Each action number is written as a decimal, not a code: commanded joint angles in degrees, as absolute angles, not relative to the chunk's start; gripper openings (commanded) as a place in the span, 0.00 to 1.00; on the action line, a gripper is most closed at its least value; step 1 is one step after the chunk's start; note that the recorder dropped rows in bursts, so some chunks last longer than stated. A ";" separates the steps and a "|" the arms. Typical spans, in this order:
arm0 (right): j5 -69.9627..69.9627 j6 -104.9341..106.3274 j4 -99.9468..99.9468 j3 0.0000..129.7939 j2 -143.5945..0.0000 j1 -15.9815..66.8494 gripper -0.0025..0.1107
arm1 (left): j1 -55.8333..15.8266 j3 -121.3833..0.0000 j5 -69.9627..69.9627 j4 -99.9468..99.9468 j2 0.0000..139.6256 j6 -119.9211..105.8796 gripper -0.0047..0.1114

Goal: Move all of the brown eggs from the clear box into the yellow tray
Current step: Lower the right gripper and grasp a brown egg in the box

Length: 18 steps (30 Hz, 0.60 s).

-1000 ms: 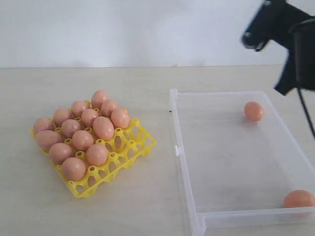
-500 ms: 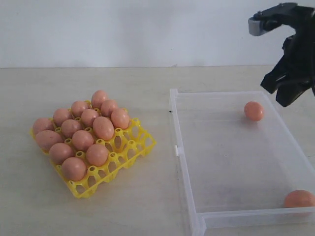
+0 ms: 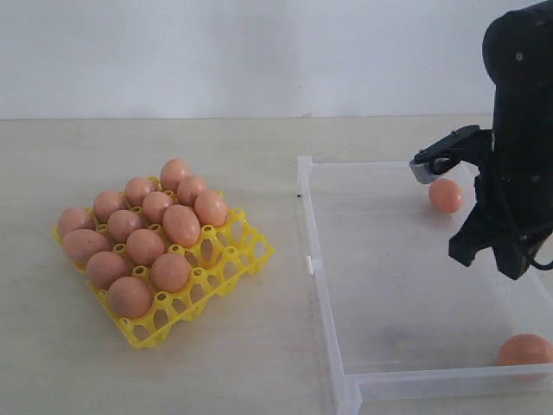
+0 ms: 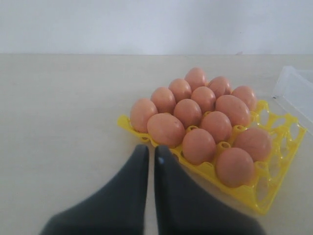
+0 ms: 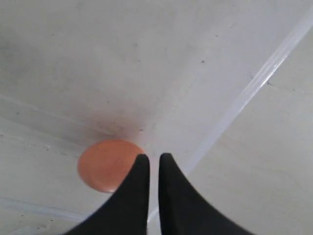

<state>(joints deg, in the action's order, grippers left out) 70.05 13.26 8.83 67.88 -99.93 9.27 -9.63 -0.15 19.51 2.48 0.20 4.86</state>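
Observation:
The yellow tray sits at the left with several brown eggs in its cups. Two more brown eggs lie in the clear box: one at the far right, one in the near right corner. My right gripper hangs over the box between those two, touching neither. In the right wrist view its shut gripper is empty, with one egg just beyond the tips; which of the two I cannot tell. My left gripper is shut and empty beside the tray.
The box's raised rim runs close past the right gripper's tips. A corner of the box shows beyond the tray in the left wrist view. Pale bare tabletop lies between tray and box. A white wall stands behind.
The right arm has come down from the top right corner to low over the box, between the two eggs. Eggs, tray and box have not moved.

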 commanded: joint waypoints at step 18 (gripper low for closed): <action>69.96 54.28 16.02 57.14 -97.24 9.22 0.53 | -9.89 0.00 19.34 2.33 0.00 4.93 0.08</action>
<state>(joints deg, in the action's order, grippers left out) 70.03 53.94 14.69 57.43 -96.83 9.27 -9.63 -0.15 19.51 2.48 0.20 4.86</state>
